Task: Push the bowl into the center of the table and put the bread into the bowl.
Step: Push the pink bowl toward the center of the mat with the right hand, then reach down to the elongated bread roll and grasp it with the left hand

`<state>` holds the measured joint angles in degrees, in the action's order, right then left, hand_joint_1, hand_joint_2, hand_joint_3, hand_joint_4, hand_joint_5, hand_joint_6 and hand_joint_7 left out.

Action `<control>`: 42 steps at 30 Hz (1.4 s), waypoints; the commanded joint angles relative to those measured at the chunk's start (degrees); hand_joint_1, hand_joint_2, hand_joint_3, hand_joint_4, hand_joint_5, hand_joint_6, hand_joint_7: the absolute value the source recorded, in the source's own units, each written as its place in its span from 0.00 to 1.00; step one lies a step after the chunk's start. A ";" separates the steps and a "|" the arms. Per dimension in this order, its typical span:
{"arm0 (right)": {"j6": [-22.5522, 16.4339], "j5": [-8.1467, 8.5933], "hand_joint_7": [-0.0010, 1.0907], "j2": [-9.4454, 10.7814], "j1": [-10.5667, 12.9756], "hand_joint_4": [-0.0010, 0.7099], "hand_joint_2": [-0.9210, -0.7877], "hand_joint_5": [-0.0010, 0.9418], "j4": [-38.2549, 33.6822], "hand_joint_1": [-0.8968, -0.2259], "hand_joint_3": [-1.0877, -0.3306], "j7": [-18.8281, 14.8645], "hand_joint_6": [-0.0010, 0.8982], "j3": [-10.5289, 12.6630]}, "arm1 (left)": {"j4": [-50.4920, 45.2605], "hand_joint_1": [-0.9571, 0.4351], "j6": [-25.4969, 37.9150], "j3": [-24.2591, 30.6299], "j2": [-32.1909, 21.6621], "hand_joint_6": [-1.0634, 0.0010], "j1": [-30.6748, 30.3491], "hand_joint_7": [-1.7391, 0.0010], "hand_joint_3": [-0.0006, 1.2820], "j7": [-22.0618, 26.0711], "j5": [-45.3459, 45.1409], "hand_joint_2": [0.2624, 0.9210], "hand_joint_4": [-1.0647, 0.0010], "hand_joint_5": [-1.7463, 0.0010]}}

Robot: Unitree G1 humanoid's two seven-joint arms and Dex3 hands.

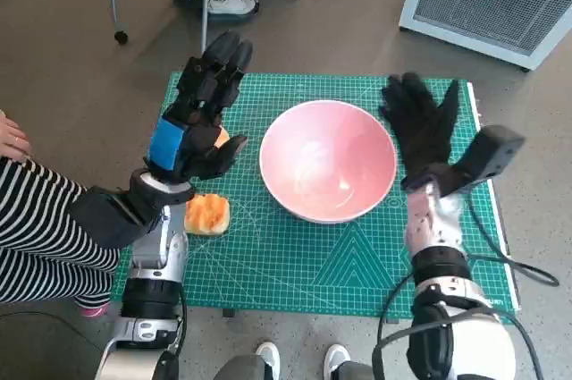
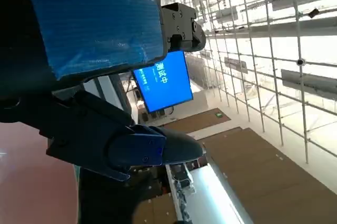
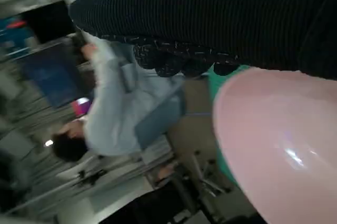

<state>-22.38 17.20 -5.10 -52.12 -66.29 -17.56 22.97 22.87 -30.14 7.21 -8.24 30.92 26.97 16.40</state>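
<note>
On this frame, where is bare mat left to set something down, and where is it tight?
Bare mat runs along the near edge, below the bowl and between the two forearms. Another bare strip lies beyond the bowl at the far edge. It is crowded on the left: the left hand hangs over the bread. The right hand stands close beside the bowl's right rim.

I see my black left hand with blue tape over its back (image 1: 198, 121) raised left of centre, fingers extended together and empty. My black-knitted-gloved right hand (image 1: 420, 125) stands upright at right, fingers spread, holding nothing.
</note>
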 commanded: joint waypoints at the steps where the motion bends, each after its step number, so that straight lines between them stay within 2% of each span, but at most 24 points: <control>1: -4.89 -2.67 0.13 -1.11 3.67 0.17 0.00 0.00 4.20 0.40 0.27 -1.46 0.16 -2.75 | -0.78 0.23 0.57 -0.67 0.52 0.98 0.48 0.79 0.28 -0.19 -0.34 1.00 0.90 1.00; 6: -9.42 -3.61 0.14 -2.02 6.40 0.19 0.00 0.01 10.70 0.39 0.29 -3.53 0.18 -5.09 | -0.94 0.23 1.09 -1.42 1.19 0.98 1.49 0.79 0.28 -0.78 -0.76 1.00 0.90 1.00; 11: -11.23 -4.41 0.15 -2.48 10.20 0.20 0.00 0.01 19.84 0.37 0.30 -4.72 0.20 -7.95 | -1.55 0.22 1.97 -2.15 1.74 1.00 2.74 0.77 0.29 -1.31 -1.18 1.00 0.90 1.00; 15: -10.59 -5.38 0.16 -2.86 14.05 0.21 0.00 0.01 29.95 0.35 0.32 -4.45 0.21 -10.22 | -2.48 0.21 2.83 -2.73 1.95 1.00 3.97 0.76 0.29 -1.62 -1.55 1.00 0.91 1.00; 22: -7.65 -3.84 0.18 -3.04 19.07 0.23 0.00 0.02 43.35 0.32 0.35 -4.82 0.24 -12.88 | -4.27 0.21 3.91 -3.76 2.08 1.00 5.93 0.75 0.31 -1.49 -1.85 1.00 0.91 1.00; 31: -3.07 -1.98 0.19 -2.87 21.79 0.25 0.00 0.02 51.47 0.29 0.39 -5.11 0.24 -14.93 | -4.22 0.21 3.69 -4.48 1.85 1.00 8.05 0.73 0.31 0.01 -1.13 1.00 0.89 0.99; 33: -1.48 -1.07 0.19 -2.69 22.30 0.24 0.00 0.01 53.21 0.29 0.39 -5.41 0.23 -15.46 | -3.79 0.21 3.43 -4.43 1.73 1.00 8.64 0.73 0.31 0.72 -0.87 1.00 0.90 0.99; 37: 0.51 0.03 0.19 -2.68 22.83 0.23 0.00 0.01 55.41 0.28 0.39 -5.65 0.22 -16.10 | -3.43 0.22 3.40 -4.21 1.49 1.00 9.27 0.74 0.31 1.87 -0.45 1.00 0.90 0.99; 42: 1.55 0.57 0.20 -2.67 23.04 0.23 0.00 0.01 56.57 0.26 0.38 -5.81 0.21 -16.34 | -3.34 0.23 3.48 -3.64 0.84 1.00 9.48 0.74 0.31 3.31 0.24 1.00 0.90 0.99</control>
<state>-22.25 17.05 -7.91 -30.52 -10.17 -22.86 6.84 19.19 -26.30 3.14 -6.63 39.54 29.26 15.98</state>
